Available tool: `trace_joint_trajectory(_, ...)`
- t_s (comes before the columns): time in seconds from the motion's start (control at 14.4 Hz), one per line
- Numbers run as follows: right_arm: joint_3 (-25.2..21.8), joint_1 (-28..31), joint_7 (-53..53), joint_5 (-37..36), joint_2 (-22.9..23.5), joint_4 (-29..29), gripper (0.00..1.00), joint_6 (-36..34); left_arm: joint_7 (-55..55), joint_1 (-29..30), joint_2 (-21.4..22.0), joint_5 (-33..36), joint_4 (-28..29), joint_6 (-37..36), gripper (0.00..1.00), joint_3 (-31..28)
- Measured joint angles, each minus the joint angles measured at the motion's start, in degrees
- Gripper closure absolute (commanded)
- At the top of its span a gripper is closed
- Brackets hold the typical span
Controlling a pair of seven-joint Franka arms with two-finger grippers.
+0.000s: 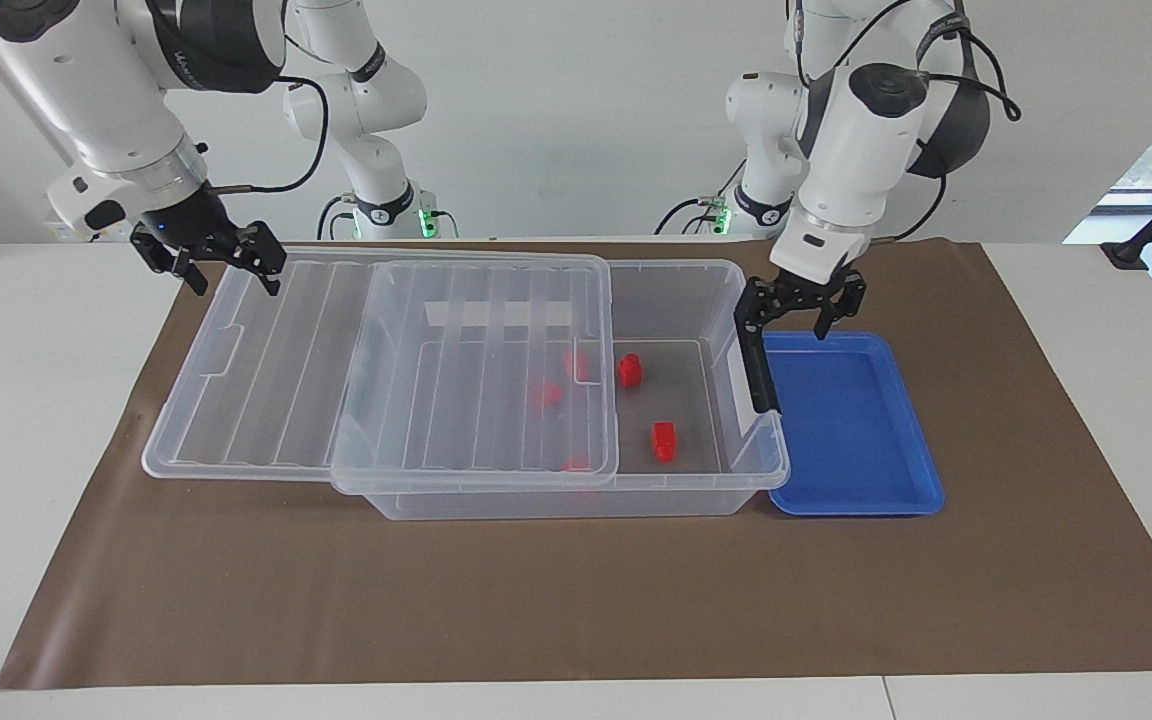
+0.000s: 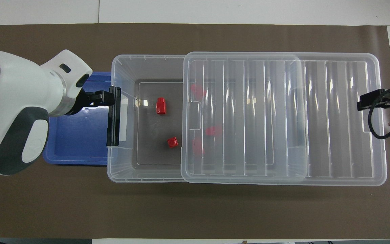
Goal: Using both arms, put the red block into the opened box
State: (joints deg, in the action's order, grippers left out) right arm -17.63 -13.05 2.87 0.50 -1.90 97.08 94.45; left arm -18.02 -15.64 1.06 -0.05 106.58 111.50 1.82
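Observation:
The clear box sits mid-table with its ribbed lid slid toward the right arm's end, leaving the left arm's end uncovered. Two red blocks lie on the bare box floor: one farther from the robots, one nearer. More red blocks show blurred under the lid. My left gripper hangs open and empty over the box's latch end and the tray's edge. My right gripper hovers open at the lid's outer end.
A shallow blue tray lies against the box at the left arm's end, with nothing in it. A black latch stands on that end of the box. Brown paper covers the table. The two slimmer white parts behind it are the robots' own lower arms.

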Motion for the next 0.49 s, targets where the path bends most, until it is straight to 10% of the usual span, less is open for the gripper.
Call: trace_joint_trajectory(0.49,-0.4,9.6,10.8,0.0,-1.7,10.7,1.0,12.9,12.9,9.1,0.0,-0.7,-6.6,-8.6,0.0,-0.2)
